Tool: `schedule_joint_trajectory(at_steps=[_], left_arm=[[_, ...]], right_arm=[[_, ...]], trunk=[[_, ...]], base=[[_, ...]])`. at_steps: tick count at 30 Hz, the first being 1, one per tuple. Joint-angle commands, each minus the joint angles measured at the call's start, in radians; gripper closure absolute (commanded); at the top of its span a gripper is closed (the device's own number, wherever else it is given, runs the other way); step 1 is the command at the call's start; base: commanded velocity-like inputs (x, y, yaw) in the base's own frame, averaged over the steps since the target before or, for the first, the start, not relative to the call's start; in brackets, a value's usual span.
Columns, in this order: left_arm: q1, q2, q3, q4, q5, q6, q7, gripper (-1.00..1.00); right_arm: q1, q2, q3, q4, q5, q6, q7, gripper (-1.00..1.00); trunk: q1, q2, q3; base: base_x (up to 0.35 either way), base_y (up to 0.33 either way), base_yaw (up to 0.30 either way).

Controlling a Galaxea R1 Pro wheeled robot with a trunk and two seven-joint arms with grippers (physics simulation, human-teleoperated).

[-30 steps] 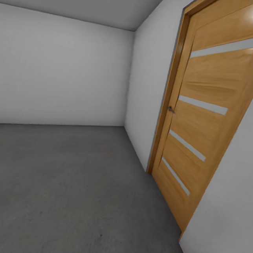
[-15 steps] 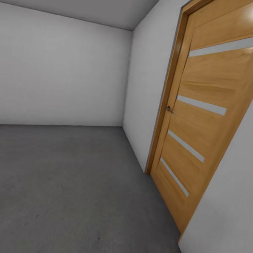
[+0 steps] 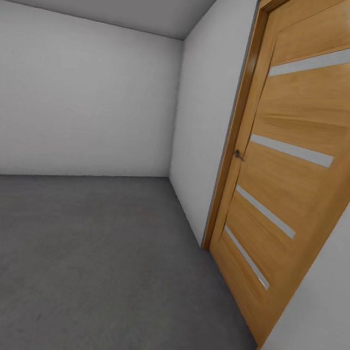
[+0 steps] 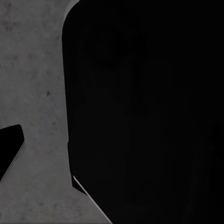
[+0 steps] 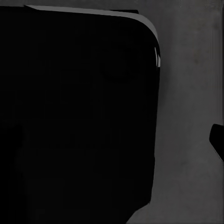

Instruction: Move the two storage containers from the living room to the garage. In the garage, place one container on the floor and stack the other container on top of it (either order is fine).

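Note:
The two storage containers are out of view, and so is the living room. The head view looks into a bare room with pale grey walls [image 3: 80, 97] and a dark grey concrete floor [image 3: 93, 263], which fits the garage. In the left wrist view a large black rounded body [image 4: 149, 112] hangs over the mottled floor [image 4: 32, 70], with a small black tip [image 4: 9, 149] at the picture's edge. The right wrist view has a similar black mass [image 5: 74, 116] and a small dark tip [image 5: 218, 142] over the floor [image 5: 191, 93]. The fingers' spacing cannot be read.
A closed light-wood door [image 3: 295, 173] with several pale horizontal strips and a small handle [image 3: 237, 155] stands in the right wall, close by. The far wall meets the right wall at a corner [image 3: 177, 109]. Open concrete stretches ahead and to the left.
The whole head view has shifted: the camera has moved a little forward and right, so the door looks larger and nearer. Nothing in the room itself has moved.

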Motion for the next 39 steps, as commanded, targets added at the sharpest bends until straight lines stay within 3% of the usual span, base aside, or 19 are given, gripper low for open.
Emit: schedule_joint_trajectory(at_steps=[1, 18, 39], left_arm=[[0.000, 0.000, 0.000, -0.001, 0.001, 0.000, 0.000, -1.00], [0.000, 0.000, 0.002, -0.001, 0.001, 0.000, 0.000, -1.00], [0.000, 0.002, 0.003, -0.001, 0.003, 0.000, 0.003, -1.00]], right_arm=[[0.000, 0.000, 0.001, 0.000, 0.000, -0.003, 0.000, -1.00], [0.000, 0.001, -0.002, 0.000, -0.001, -0.004, 0.000, -1.00], [0.000, 0.003, -0.001, 0.000, 0.001, -0.004, 0.000, -1.00]], trunk=[[0.001, 0.000, -0.001], [0.001, 0.000, -0.001], [0.001, 0.000, -0.001]], base=[[0.323, 0.000, 0.000], [0.323, 0.061, -0.018], [0.316, 0.183, -0.233]])
